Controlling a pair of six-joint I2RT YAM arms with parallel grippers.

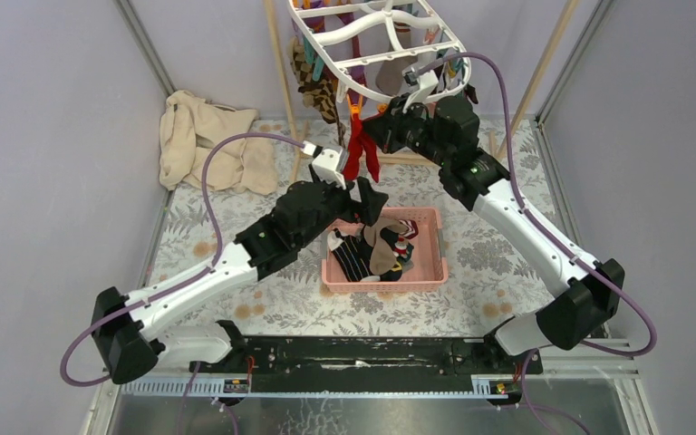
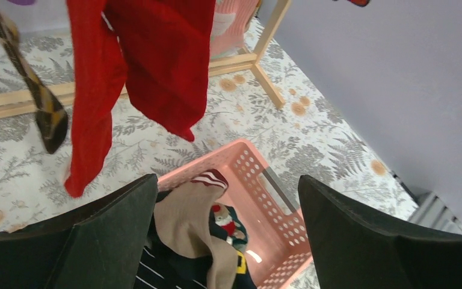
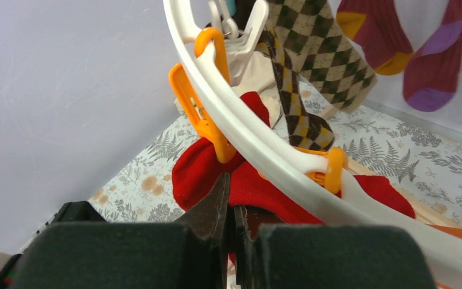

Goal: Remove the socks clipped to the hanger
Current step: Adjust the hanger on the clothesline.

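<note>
The white oval hanger (image 1: 372,36) hangs at the back with several socks clipped to its rim. A red sock (image 1: 361,154) dangles from an orange clip (image 3: 207,114) on the rim (image 3: 264,150). My right gripper (image 3: 231,195) is shut, its tips against this red sock (image 3: 204,171) just under the clip; I cannot tell whether fabric is pinched. A brown argyle sock (image 3: 319,54) hangs behind. My left gripper (image 2: 227,177) is open and empty above the pink basket (image 2: 258,174), where a beige sock (image 2: 186,223) lies on other socks.
The pink basket (image 1: 430,245) sits mid-table holding several socks (image 1: 372,254). A beige cloth (image 1: 208,140) lies at the back left. Wooden frame poles (image 1: 281,82) stand under the hanger, with a base bar (image 2: 264,66) on the floral mat. Grey walls enclose the sides.
</note>
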